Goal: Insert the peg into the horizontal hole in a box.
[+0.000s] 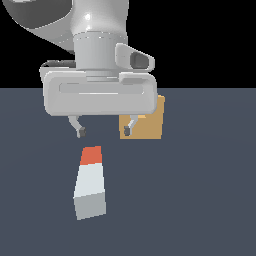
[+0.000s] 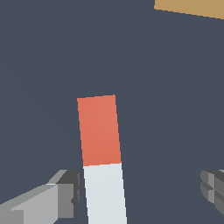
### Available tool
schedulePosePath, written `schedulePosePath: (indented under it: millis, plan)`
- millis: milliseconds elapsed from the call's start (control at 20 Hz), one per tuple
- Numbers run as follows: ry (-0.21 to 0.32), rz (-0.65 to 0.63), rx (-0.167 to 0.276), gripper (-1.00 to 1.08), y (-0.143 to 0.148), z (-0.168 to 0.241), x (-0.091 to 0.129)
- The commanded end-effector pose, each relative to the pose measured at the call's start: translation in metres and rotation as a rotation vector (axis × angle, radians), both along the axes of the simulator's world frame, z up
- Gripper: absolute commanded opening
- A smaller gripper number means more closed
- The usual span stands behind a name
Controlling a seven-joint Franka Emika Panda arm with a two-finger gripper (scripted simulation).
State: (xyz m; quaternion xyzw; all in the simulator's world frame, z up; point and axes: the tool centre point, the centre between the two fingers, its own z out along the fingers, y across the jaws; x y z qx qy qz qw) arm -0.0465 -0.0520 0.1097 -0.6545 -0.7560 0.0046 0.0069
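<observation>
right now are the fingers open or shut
Open: the fingers stand wide apart above the peg, holding nothing.

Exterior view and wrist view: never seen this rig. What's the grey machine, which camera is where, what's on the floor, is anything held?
These are simulator renders of one robot arm. The big grey block in the exterior view is its hand, and below it hangs the gripper, two small fingers spread wide apart with nothing between them, so nothing is held.

The exterior view comes from a camera off the arm. The wrist view comes from a camera on the wrist looking down past the fingers.

On the dark floor lies the peg, a long square bar, white-grey with an orange-red end. The tan box sits beyond it, partly hidden by the hand. Only a sliver of its hole is visible here.
</observation>
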Motion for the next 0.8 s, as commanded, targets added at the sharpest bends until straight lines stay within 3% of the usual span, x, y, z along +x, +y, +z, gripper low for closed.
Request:
schedulePosePath:
  millis: [0, 400, 750]
  plan:
    - [-0.004, 0.025, -0.001, 1.00, -0.018, -0.010, -0.007]
    - [-0.014, 0.077, -0.002, 1.00, -0.056, -0.030, -0.017]
    - [-0.017, 0.093, -0.001, 1.00, -0.068, -0.037, -0.019]
